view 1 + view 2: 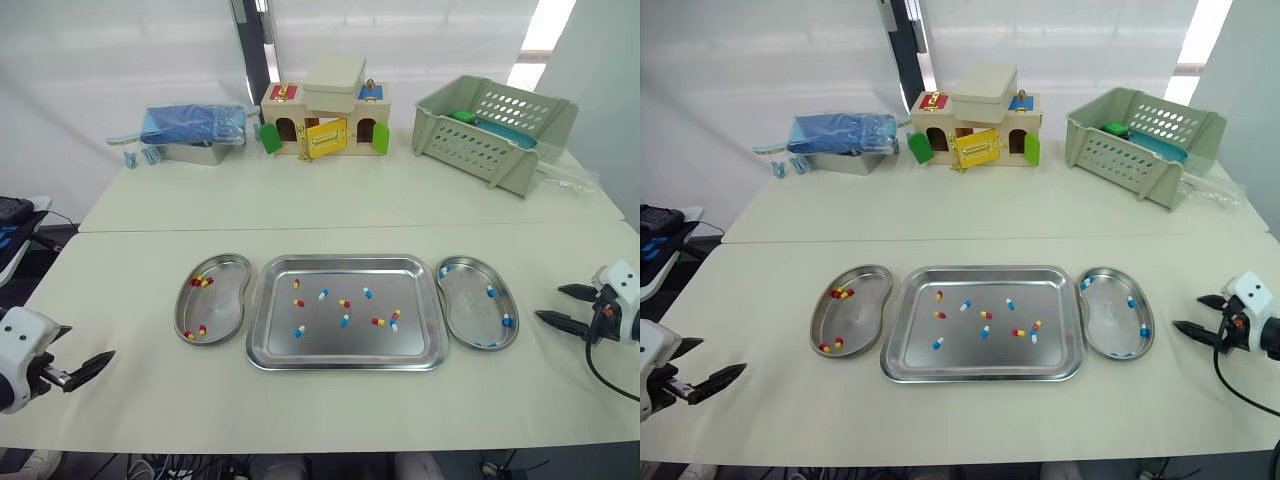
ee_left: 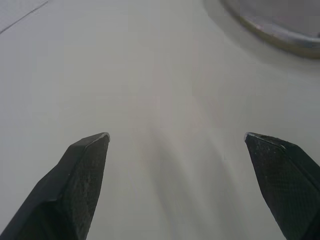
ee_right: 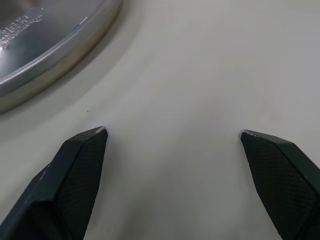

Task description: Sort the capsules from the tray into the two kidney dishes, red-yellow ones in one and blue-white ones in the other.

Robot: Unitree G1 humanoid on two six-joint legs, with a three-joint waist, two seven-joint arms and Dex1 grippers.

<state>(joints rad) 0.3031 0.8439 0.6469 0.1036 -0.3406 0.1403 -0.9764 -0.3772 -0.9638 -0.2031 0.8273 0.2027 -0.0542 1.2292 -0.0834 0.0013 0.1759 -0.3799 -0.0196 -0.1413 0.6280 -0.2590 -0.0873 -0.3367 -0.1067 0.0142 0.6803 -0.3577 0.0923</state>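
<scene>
Tray (image 1: 400,345) sits between left dish (image 1: 222,308) and right dish (image 1: 470,305), probably one per arm — left gripper (image 1: 88,368) and right gripper (image 1: 550,303) both gape empty.

The left gripper (image 2: 176,136) hovered just above the pale table (image 2: 150,75) with its two black fingers (image 2: 75,185) spread wide apart and bare tabletop showing between them, while the curved, shiny rim of a metal dish (image 2: 275,32) lay ahead of the fingertips, touching neither.
</scene>
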